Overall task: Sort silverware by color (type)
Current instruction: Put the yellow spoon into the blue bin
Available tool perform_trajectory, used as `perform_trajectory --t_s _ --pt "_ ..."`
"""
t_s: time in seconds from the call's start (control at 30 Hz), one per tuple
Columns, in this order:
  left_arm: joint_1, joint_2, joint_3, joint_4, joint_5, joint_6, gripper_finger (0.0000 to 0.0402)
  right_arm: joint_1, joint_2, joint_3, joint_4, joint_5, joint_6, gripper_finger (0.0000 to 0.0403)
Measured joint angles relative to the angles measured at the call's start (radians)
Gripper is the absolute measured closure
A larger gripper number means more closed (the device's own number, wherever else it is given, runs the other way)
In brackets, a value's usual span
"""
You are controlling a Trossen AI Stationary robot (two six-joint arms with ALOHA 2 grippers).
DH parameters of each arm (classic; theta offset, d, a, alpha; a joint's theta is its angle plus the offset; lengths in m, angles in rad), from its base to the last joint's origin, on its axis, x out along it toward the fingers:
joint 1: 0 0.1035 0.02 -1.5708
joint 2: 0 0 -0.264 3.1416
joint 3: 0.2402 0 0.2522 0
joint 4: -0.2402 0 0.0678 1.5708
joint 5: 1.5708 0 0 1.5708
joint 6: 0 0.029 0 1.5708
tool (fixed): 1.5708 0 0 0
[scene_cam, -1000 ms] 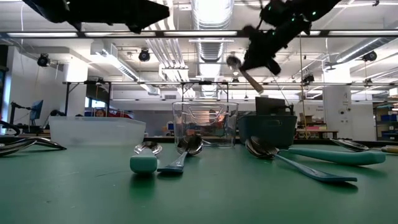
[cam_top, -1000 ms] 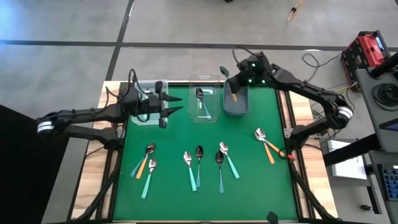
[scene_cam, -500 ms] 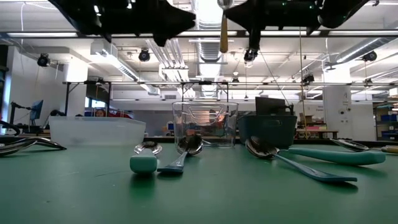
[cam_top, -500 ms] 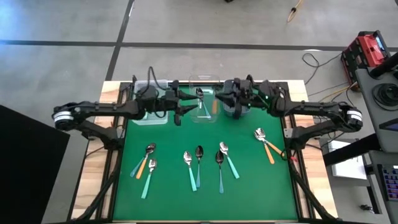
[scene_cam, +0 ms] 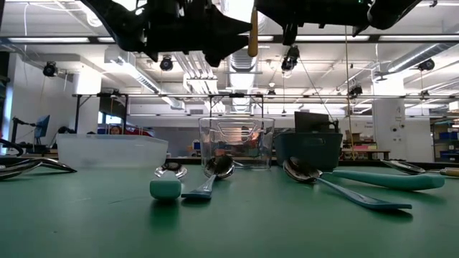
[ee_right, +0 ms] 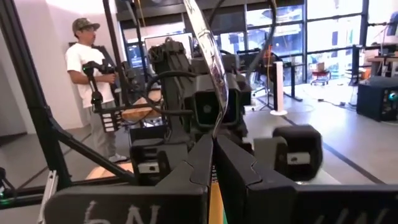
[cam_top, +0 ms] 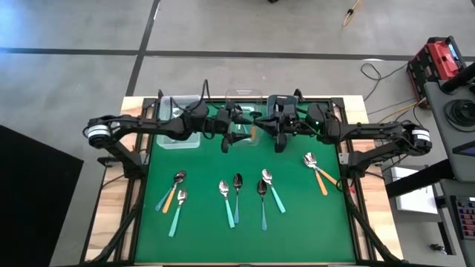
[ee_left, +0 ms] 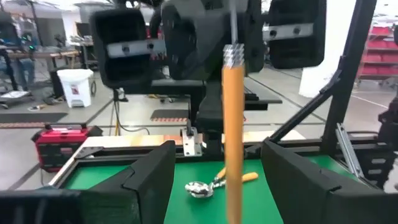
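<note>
Your right gripper [cam_top: 269, 127] is clamped tight on an orange-handled spoon [ee_left: 232, 130], fingers [ee_right: 233, 165] pinched together just where the metal neck meets the handle, so the handle hangs straight down. It sits above the back of the green surface [cam_top: 297, 215], over the middle clear bin [cam_top: 243, 113]. Your left gripper [cam_top: 234, 130] faces it from the other side, its jaws spread wide with the orange handle hanging between the two fingers [ee_left: 152, 180] (neither finger touches it in the left wrist view). From table height the handle [scene_cam: 252, 32] shows dangling just under the two dark arms.

Below them, the clear bin holds one spoon, too hidden to tell its colour. The frosted bin [cam_top: 178, 122] stands to its left and the grey bin [cam_top: 286, 111] to its right, mostly covered by the arms.

Farther forward on the surface lie the remaining spoons: an orange-handled one [cam_top: 172, 194] between a blue-teal-handled one and a mint-handled one [cam_top: 177, 213] at the left, four teal-handled spoons [cam_top: 249, 199] in a loose row at the middle, and two more orange-handled ones [cam_top: 318, 172] crossing at the right.

A person [ee_right: 87, 87] stands in the room beyond, in the right wrist view.
</note>
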Motion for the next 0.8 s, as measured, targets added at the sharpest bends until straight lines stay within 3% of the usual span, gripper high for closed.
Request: perform_trajectory --t_s 0.13,0.33,0.43,0.63,0.8 --pt "-0.002 0.036 0.022 0.021 0.071 -0.009 0.0180 0.000 0.000 0.000 0.000 0.000 -0.021 0.0394" --pt "-0.006 0.075 0.040 0.040 0.073 -0.027 0.0195 0.000 0.000 0.000 0.000 0.000 -0.024 0.0394" --pt "-0.006 0.075 0.040 0.053 0.061 -0.025 0.0235 0.000 0.000 0.000 -0.001 0.000 -0.024 0.0394" --pt "-0.006 0.075 0.040 0.050 0.051 -0.040 0.0379 0.000 0.000 0.000 -0.001 0.000 -0.024 0.0394" --pt "-0.006 0.075 0.040 0.048 0.034 -0.048 0.0385 -0.001 0.000 0.000 -0.010 0.024 0.000 0.0390"
